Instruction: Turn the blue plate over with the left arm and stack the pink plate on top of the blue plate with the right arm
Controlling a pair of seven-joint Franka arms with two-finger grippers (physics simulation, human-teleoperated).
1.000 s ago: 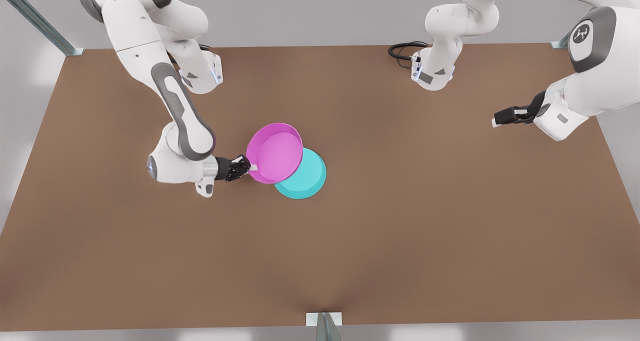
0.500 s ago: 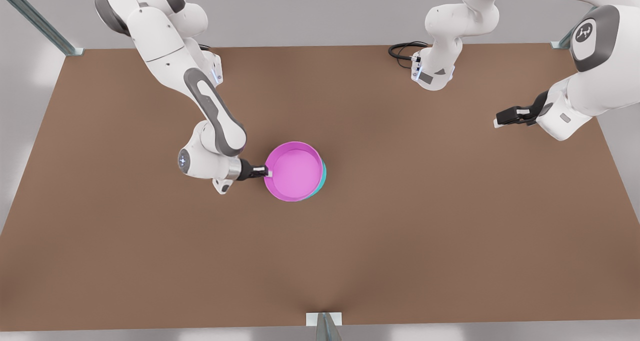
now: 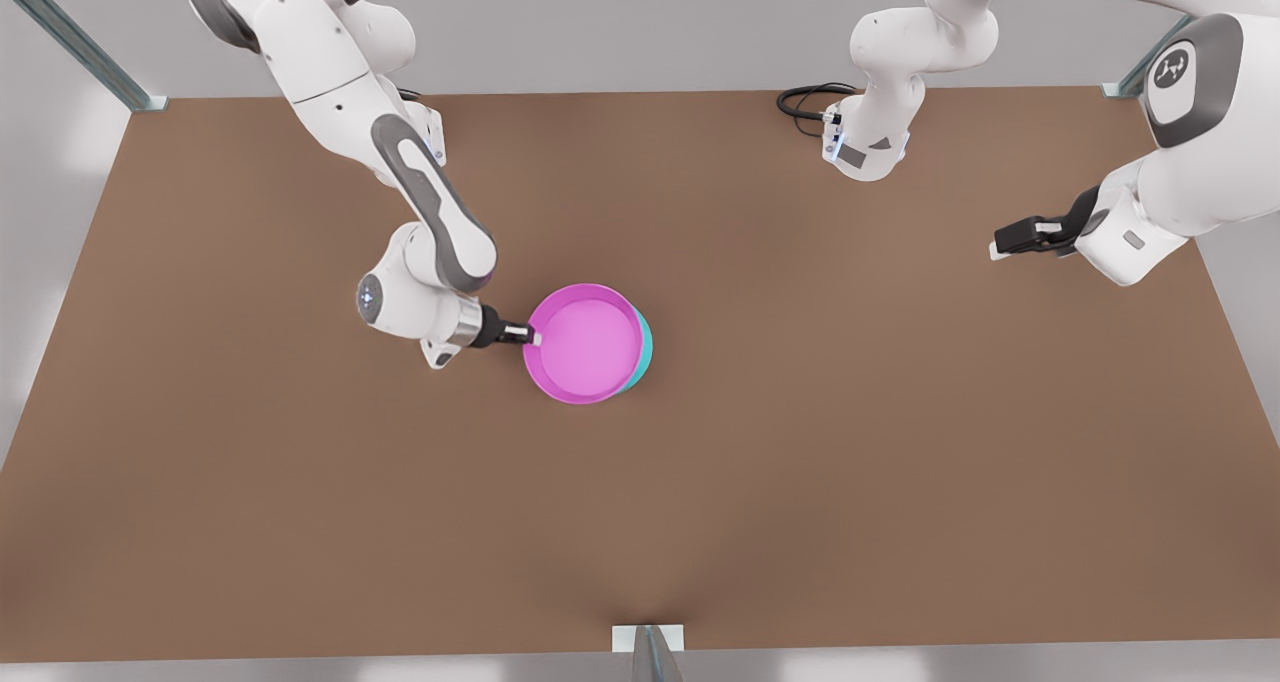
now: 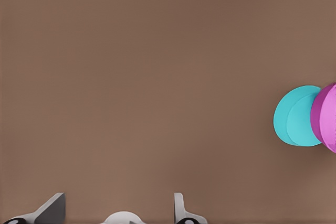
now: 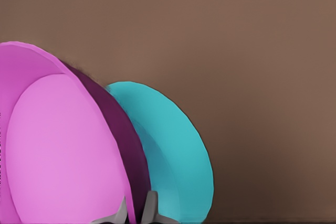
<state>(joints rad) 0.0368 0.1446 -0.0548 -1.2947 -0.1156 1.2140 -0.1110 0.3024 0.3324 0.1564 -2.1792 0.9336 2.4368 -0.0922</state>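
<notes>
Pink plate (image 3: pixel 585 343) is clamped at its rim by the right gripper (image 3: pixel 527 337), whose fingers pinch the plate's wall at the plate's 9 o'clock edge in the front view; the right wrist view shows the fingertips (image 5: pixel 148 205) closed on that rim. Half a second ago the plate sat marginally farther toward 3 o'clock; one second ago it was tilted and offset toward 10 o'clock from the blue plate (image 3: pixel 645 346). It is now held above the blue plate, which shows as a thin crescent at the pink plate's 3 o'clock side. The blue plate appears base-up in the right wrist view, so the flip is judged complete. Stacking is judged nearly done: lowering and release remain. The slight offset could let the upper plate shift on release. Left gripper (image 3: pixel 1020 234) waits well apart at 2 o'clock, fingers apart, holding nothing.
</notes>
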